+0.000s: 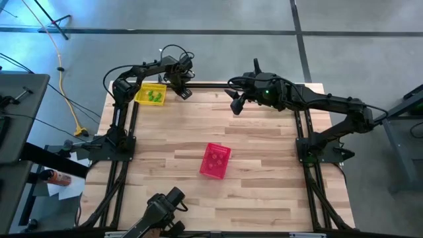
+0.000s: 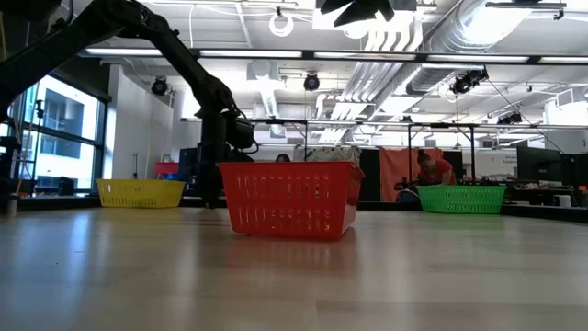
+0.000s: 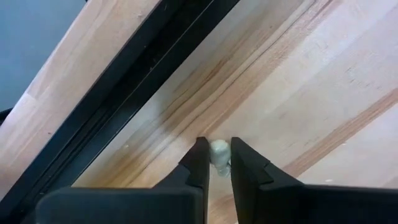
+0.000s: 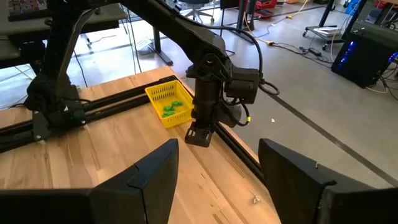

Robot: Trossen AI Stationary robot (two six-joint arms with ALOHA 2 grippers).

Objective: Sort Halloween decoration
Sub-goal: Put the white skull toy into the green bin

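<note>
Fingers of my left gripper [image 3: 215, 163] pinched a small pale trinket [image 3: 218, 152] on the table [image 1: 264, 165] beside the yellow basket [image 1: 151, 94], while my right gripper [image 1: 236, 106] hung partly open.

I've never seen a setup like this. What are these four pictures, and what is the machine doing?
Two robot arms work at a wooden table. One picture looks down from above, one level across the table, and two come from cameras on the arms' wrists. A yellow basket holds green trinkets; a pink basket sits mid-table, and the level view shows a green basket. The left tool pinches a small pale trinket near the table's far edge. The right tool hovers open.
</note>
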